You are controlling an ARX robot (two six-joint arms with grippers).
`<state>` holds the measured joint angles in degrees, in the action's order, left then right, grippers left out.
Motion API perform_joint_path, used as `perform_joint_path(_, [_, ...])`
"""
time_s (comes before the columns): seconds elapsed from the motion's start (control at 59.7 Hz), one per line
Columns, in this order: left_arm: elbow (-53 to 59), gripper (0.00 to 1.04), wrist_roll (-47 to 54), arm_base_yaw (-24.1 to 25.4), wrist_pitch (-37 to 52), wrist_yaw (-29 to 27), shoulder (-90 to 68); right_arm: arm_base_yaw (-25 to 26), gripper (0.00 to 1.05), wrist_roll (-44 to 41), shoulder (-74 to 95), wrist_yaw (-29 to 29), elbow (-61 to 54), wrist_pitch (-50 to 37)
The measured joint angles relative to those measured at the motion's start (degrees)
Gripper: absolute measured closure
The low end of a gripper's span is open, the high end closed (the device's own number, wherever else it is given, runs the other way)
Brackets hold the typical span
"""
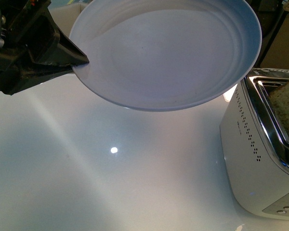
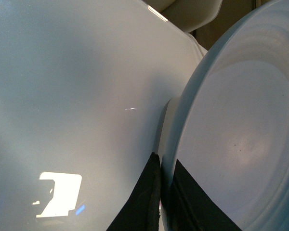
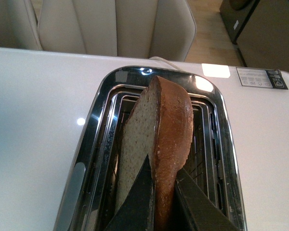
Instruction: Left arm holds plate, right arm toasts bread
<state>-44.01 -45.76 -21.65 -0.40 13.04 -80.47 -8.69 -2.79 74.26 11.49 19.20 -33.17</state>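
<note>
Right arm point(image 3: 164, 166) jaws clamp bread point(image 3: 139, 130), which is upright and in line with the toaster point(image 3: 94, 125) slot directly beneath. Left arm point(image 1: 81, 60) jaws pinch plate point(image 1: 168, 53) rim, aloft.

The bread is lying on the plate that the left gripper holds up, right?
No. The plate in the left gripper is empty; the bread stands in a slot of the toaster, pinched by the right gripper, as the right wrist view shows.

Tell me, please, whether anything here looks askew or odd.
The plate, gripped at its rim by the left hand, hangs tilted above the table. The bread stands partly out of the toaster, pinched by the right hand.
</note>
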Motion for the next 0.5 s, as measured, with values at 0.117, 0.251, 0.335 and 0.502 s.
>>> perform_joint_path(0.117, [0.0, 1.02, 0.0, 0.0, 0.0, 0.0, 0.0, -0.5, 1.01, 0.2, 3.6, 0.1, 0.0, -1.9])
perform_joint_path(0.251, [0.0, 1.02, 0.0, 0.0, 0.0, 0.0, 0.0, -0.8, 1.01, 0.7, 6.8, 0.0, 0.2, -4.0])
perform_joint_path(0.335, [0.0, 1.02, 0.0, 0.0, 0.0, 0.0, 0.0, -1.0, 0.96, 1.5, 8.6, -0.1, 0.1, -5.1])
perform_joint_path(0.502, [0.0, 1.02, 0.0, 0.0, 0.0, 0.0, 0.0, -1.1, 0.70, 2.0, 8.6, -1.0, -1.0, -5.0])
